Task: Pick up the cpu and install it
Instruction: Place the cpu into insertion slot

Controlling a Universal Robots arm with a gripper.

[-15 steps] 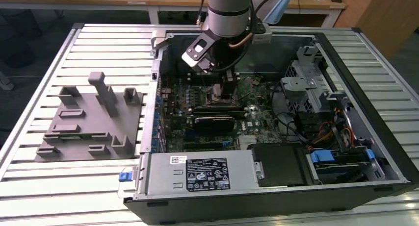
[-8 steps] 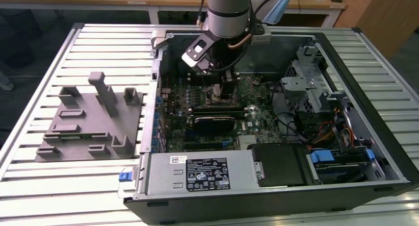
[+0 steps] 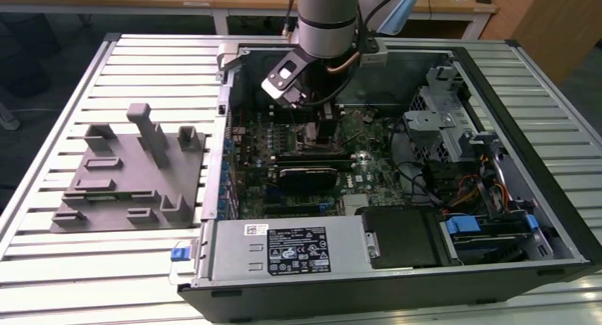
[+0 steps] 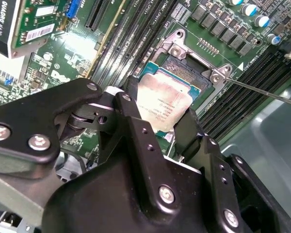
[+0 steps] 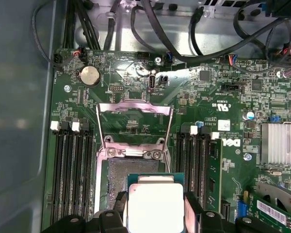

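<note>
Clamping the square silvery cpu (image 4: 167, 99) by opposite edges, the black gripper (image 4: 159, 110) hovers above the metal-framed socket (image 5: 136, 174). Grey moulded tray (image 3: 113, 198): 9 o'clock of case (image 3: 395, 297), exterior view.

Bright, even overhead light falls on the slatted tabletop (image 3: 141, 53) in the exterior view, with no hard shadows. The inside of the computer case (image 3: 376, 300) is dimmer, darkest under the arm. In the first wrist view the cpu (image 5: 155, 206) glares almost white, and 1 bright patch lies on the motherboard (image 5: 194, 75). In the second wrist view the black gripper (image 4: 161, 111) looks dark, its screws glinting.
</note>
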